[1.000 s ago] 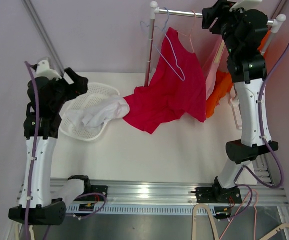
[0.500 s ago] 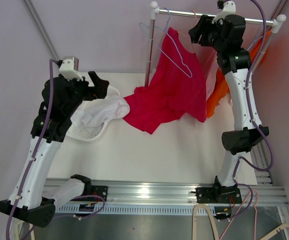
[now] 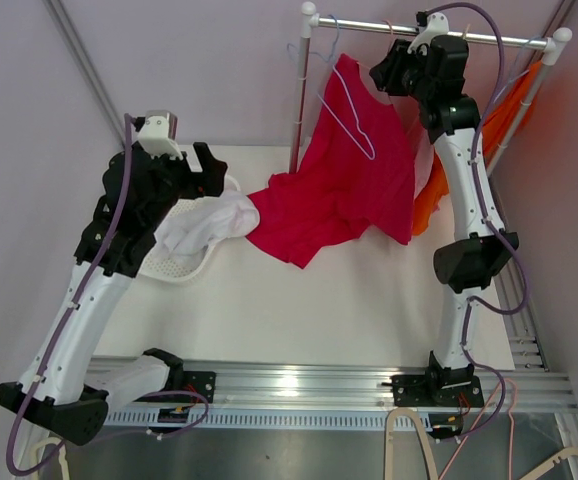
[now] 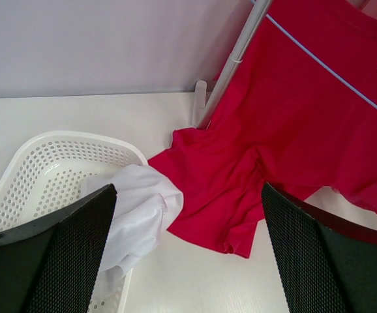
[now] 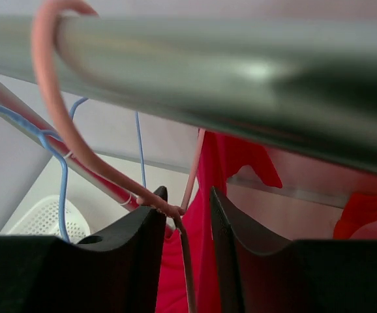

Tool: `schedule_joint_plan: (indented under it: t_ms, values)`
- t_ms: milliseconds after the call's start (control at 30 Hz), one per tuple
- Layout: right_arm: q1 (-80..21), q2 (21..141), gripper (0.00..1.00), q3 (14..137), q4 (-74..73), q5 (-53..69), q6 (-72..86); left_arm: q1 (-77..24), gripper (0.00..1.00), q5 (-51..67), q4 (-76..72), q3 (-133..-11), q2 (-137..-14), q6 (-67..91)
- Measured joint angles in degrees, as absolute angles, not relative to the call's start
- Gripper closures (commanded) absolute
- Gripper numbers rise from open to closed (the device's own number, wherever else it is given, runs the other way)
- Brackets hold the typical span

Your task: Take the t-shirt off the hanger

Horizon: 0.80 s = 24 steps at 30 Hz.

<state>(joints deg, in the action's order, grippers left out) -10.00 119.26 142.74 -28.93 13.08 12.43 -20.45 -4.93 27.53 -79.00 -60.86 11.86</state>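
The red t-shirt [image 3: 349, 180] [image 4: 286, 111] [image 5: 237, 153] hangs by one shoulder from a pink hanger [image 5: 97, 166] hooked on the metal rail [image 3: 369, 27] [image 5: 241, 65]. Its lower part lies crumpled on the table. My right gripper [image 3: 381, 72] [image 5: 187, 195] is up under the rail. Its jaws stand narrow around the pink hanger's neck; the wire lies against one finger, and a gap shows to the other. My left gripper [image 3: 214, 165] [image 4: 188, 195] hovers wide open and empty above the basket's edge, left of the shirt's hem.
A bare blue hanger [image 3: 344, 110] [image 4: 319, 62] [image 5: 63, 189] hangs over the shirt. A white perforated basket [image 3: 174, 265] [image 4: 58, 140] holds a white cloth [image 3: 209, 222] [image 4: 139, 208] that spills toward the shirt. An orange garment [image 3: 439, 190] [image 5: 364, 215] hangs at the right. The rack's post [image 3: 296, 100] [image 4: 237, 59] stands behind.
My right gripper slid left along the rail to the pink hanger and its jaws narrowed around the neck. My left arm moved to the right over the basket.
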Motion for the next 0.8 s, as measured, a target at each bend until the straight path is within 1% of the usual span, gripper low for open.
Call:
schedule_joint_plan:
  t_ms: [33, 67, 100, 333, 467, 667, 800]
  values:
    - [-10.0, 119.7, 0.67, 142.7, -28.9, 13.2, 12.6, -20.5, 0.04, -5.0, 27.5, -79.0, -61.0, 11.8]
    - [-10.0, 120.1, 0.79, 142.7, -29.0, 13.4, 12.6, -20.5, 0.03, -5.0, 27.5, -79.0, -61.1, 11.6]
    - [-10.0, 120.4, 0.99, 142.7, -28.9, 13.7, 12.7, -20.5, 0.04, -5.0, 27.6, -79.1, -61.1, 11.5]
    - [-10.4, 120.2, 1.0, 142.9, -28.2, 14.0, 12.0, -20.7, 0.04, -5.0, 27.4, -79.5, -61.1, 11.4]
    - [-10.8, 119.3, 1.0, 142.9, -28.8, 12.8, 11.6, -22.7, 0.03, -4.3, 26.6, -79.5, -61.1, 10.6]
    - [-11.9, 114.1, 1.0, 142.3, -31.2, 10.0, 10.3, -31.5, 0.01, -3.2, 22.0, -77.1, -59.3, 6.0]
    - [-14.3, 107.3, 1.0, 138.8, -34.7, 3.9, 10.4, -37.5, 0.0, -3.4, 20.3, -76.4, -58.7, 3.7]
